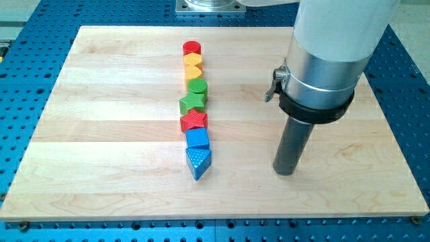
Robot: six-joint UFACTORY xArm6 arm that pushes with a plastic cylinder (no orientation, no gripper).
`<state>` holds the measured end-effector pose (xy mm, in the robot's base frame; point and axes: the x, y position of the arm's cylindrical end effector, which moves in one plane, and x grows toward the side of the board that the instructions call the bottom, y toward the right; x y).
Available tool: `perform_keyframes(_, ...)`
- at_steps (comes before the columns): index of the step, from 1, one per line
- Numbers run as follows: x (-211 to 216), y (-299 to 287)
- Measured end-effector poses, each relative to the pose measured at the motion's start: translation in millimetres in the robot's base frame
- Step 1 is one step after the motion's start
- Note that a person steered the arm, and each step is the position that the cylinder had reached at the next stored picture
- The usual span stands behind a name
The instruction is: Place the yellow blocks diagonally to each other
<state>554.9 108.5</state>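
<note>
Several blocks stand in one column left of the board's middle. From the top: a red cylinder [192,48], a yellow hexagon, a yellow heart [193,60] touching it below, a green cylinder [197,87], a green star [192,103], a red star [193,120], a blue cube [197,138] and a blue triangle [197,161]. The two yellow blocks sit one straight above the other. My tip [285,172] rests on the board to the right of the column, level with the blue triangle, well apart from all blocks.
The wooden board [101,134] lies on a blue perforated table [20,67]. The arm's wide white and silver body [322,60] hangs over the board's upper right and hides part of it.
</note>
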Motion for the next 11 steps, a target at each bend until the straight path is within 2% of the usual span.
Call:
perform_keyframes(6, -3.6, 5.4)
perform_keyframes(8, -182.5, -11.0)
perform_keyframes(11, -206.3, -151.6)
